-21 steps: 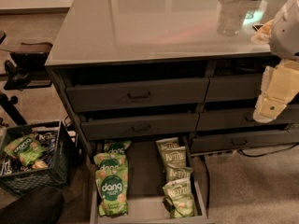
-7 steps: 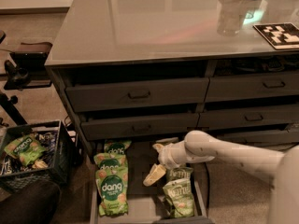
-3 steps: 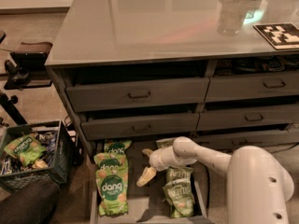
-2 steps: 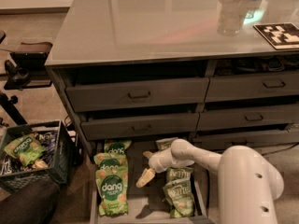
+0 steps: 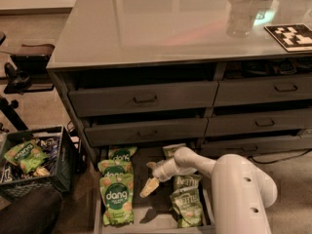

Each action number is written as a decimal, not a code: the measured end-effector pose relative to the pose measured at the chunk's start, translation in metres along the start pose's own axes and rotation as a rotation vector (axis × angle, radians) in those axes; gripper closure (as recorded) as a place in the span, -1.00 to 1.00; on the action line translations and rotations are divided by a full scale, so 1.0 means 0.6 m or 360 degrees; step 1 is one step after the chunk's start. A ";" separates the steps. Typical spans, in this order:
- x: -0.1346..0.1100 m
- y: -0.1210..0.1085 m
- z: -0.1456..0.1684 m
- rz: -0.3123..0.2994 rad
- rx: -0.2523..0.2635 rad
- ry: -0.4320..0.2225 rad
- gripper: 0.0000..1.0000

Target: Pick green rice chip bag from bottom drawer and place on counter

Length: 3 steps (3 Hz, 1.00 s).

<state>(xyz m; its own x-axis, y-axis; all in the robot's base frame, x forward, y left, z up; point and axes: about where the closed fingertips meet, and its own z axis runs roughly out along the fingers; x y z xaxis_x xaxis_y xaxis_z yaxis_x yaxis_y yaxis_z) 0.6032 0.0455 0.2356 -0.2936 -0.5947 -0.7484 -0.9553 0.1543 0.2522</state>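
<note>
The bottom drawer (image 5: 158,217) stands pulled out at the lower middle of the frame, below the dark grey cabinet. On its left side three bright green "dang" pouches lie in an overlapping column. The frontmost green rice chip bag (image 5: 117,200) lies flat, label up, nearest the lower edge. On the right side of the drawer is a column of paler olive-green bags (image 5: 186,204).

The gripper (image 5: 148,187) hangs over the bare drawer floor between the two columns, pointing down and to the left. It is just beside the green rice chip bag but apart from it. Its jaws are spread. The white arm (image 5: 241,194) reaches in from the lower right.

The glossy light-grey tabletop (image 5: 161,23) fills the upper frame. A clear container (image 5: 239,17) and a black-and-white marker card (image 5: 291,36) sit at its upper right. A dark crate (image 5: 67,156) holding more snack bags stands at the lower left.
</note>
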 end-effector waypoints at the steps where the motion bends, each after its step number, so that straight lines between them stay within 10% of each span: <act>1: 0.000 0.017 0.033 -0.0009 -0.0063 -0.0005 -1.00; 3: -0.006 0.068 0.116 -0.0036 -0.0223 -0.0028 -0.86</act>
<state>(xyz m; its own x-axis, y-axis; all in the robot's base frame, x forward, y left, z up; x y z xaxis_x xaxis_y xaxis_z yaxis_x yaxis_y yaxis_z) 0.5631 0.1091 0.2058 -0.2736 -0.5826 -0.7653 -0.9479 0.0284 0.3172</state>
